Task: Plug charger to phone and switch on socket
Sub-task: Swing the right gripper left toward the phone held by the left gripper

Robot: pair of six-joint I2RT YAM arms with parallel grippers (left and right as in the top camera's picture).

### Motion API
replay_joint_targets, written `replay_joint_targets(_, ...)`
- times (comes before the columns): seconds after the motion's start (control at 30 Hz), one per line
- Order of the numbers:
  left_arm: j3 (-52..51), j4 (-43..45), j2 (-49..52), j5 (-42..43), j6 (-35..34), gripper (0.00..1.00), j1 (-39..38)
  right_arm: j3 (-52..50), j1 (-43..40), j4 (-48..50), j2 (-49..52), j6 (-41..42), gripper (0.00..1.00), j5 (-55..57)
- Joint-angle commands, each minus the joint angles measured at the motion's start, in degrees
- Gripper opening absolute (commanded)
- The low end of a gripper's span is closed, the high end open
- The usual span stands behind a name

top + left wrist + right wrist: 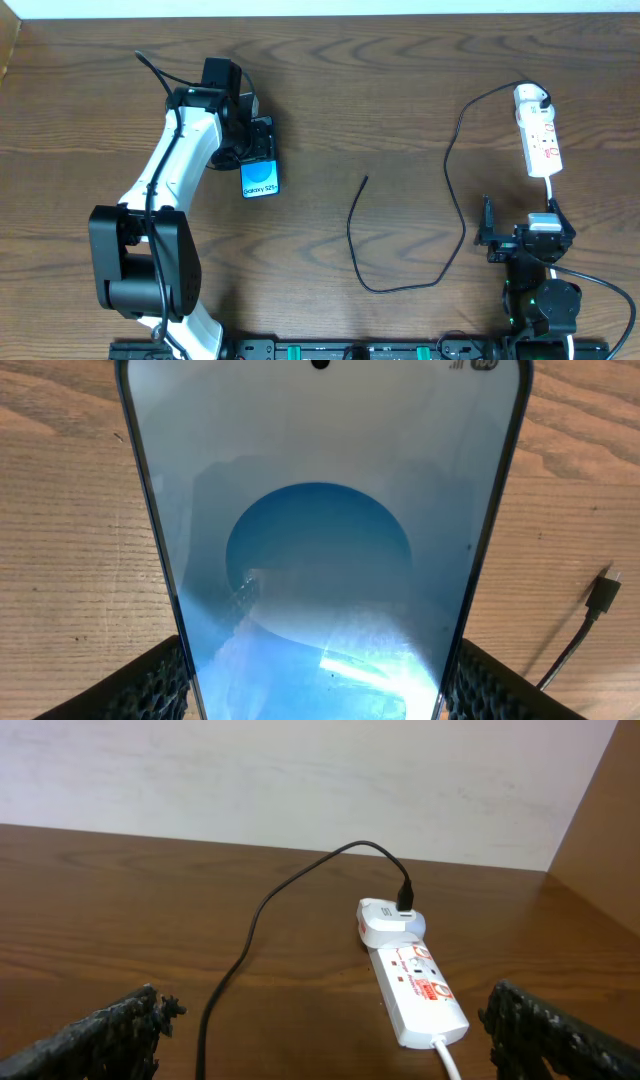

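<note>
The phone (pixel 260 177) has a pale blue screen with a darker circle. My left gripper (pixel 255 140) is shut on its far end, fingers against both long edges (pixel 320 680); the phone (pixel 320 540) fills the left wrist view. The charger cable (pixel 455 190) runs from a white plug at the socket (pixel 538 140) in a loop to its loose tip (pixel 365 179), right of the phone. The tip also shows in the left wrist view (pixel 604 592). My right gripper (pixel 520 240) is open and empty, near the socket (pixel 420 988), with the cable (pixel 250 930) between its fingers' view.
A white cord (pixel 551 188) leaves the socket's near end toward my right arm. A pale wall (pixel 300 780) stands behind the table's far edge. A wooden panel (pixel 610 840) rises at the right.
</note>
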Motion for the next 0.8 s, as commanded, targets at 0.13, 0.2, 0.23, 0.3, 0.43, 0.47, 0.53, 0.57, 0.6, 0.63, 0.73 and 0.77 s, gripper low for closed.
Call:
replay_joint_targets(0.13, 0.79, 0.04, -1.7, -0.39, 0.55, 0.07, 0.09, 4.33, -0.13, -1.16, 0.31, 1.7, 0.99, -0.2)
replay_joint_targets(0.2, 0.79, 0.04, -1.7, -0.37, 0.55, 0.07, 0.09, 7.1, -0.13, -3.5, 1.97, 1.7, 0.99, -0.2)
replay_joint_targets(0.23, 0.79, 0.04, -1.7, -0.39, 0.55, 0.07, 0.09, 8.55, -0.13, -4.66, 3.17, 1.7, 0.99, -0.22)
replay_joint_targets(0.3, 0.79, 0.04, -1.7, -0.39, 0.55, 0.07, 0.09, 11.56, -0.13, -6.67, 6.32, 1.7, 0.99, -0.46)
replay_joint_targets(0.43, 0.79, 0.04, -1.7, -0.37, 0.52, 0.08, 0.09, 18.82, -0.13, -9.75, 16.2, 1.7, 0.99, -2.21)
replay_joint_targets(0.47, 0.79, 0.04, -1.7, -0.37, 0.52, 0.07, 0.09, 20.81, -0.13, -10.36, 19.17, 1.7, 0.99, -3.28)
replay_joint_targets(0.53, 0.79, 0.04, -1.7, -0.39, 0.52, 0.07, 0.09, 25.4, -0.13, -11.82, 26.08, 1.7, 0.99, -6.08)
replay_joint_targets(0.57, 0.79, 0.04, -1.7, -0.37, 0.52, 0.07, 0.09, 29.42, -0.13, -13.53, 31.71, 1.77, 0.99, -8.98)
replay_joint_targets(0.6, 0.79, 0.04, -1.7, -0.37, 0.52, 0.07, 0.09, 31.89, -0.13, -14.71, 34.99, 2.19, 0.99, -10.86)
replay_joint_targets(0.63, 0.79, 0.04, -1.7, -0.37, 0.52, 0.07, 0.09, 34.23, -0.13, -15.96, 37.99, 2.95, 0.99, -12.57)
replay_joint_targets(0.73, 0.79, 0.04, -1.7, -0.37, 0.5, 0.07, 0.09, 41.86, -0.13, -20.83, 47.32, 5.44, 0.99, -19.65)
replay_joint_targets(0.77, 0.79, 0.04, -1.7, -0.37, 0.5, 0.07, 0.09, 43.78, -0.13, -22.08, 49.55, 5.55, 0.99, -22.25)
